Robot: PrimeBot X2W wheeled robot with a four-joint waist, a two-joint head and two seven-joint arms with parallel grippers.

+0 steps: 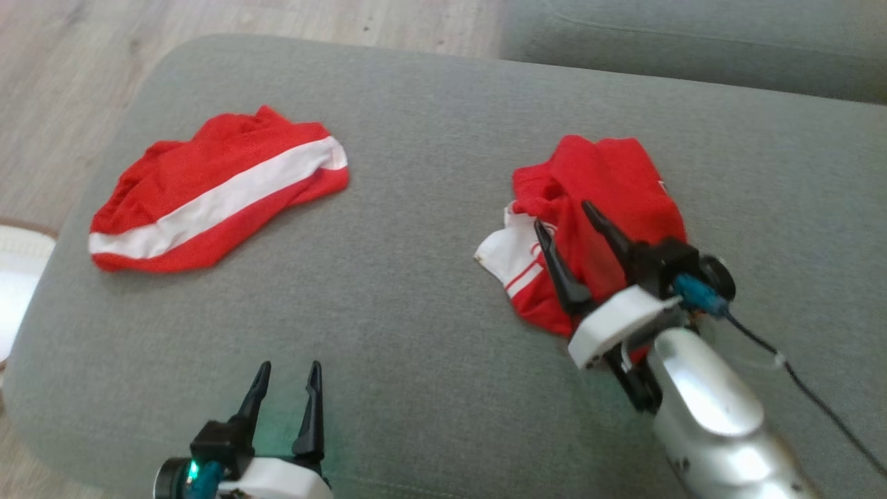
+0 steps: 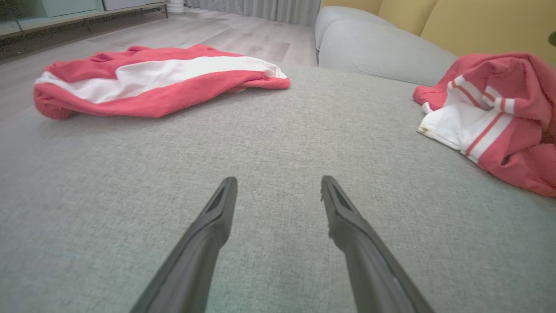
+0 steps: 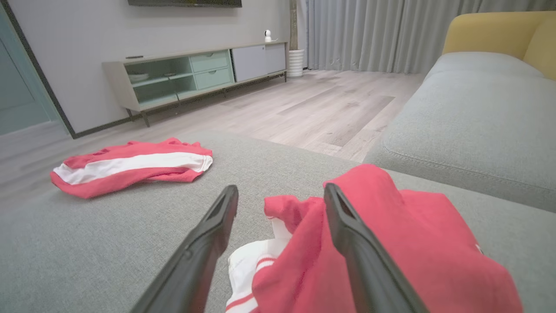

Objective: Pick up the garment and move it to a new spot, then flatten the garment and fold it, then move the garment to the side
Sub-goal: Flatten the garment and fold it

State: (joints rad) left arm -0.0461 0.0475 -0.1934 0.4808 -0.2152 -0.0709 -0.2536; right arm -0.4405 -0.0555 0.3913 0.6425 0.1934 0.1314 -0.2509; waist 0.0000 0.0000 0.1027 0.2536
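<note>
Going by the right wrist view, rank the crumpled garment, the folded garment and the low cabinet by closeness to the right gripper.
1. Crumpled garment, right at the right gripper's open fingers.
2. Folded garment, farther left on the cushion.
3. Low cabinet, far off at that view's upper left.

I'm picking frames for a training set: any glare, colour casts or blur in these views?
Head view: soft, glare on the right arm's forearm, green glow on the cushion by the left gripper. Left wrist view: wide-angle stretch, reds washed pinkish on the flat garment. Right wrist view: the crumpled garment close up is soft; the cabinet is sharper.
</note>
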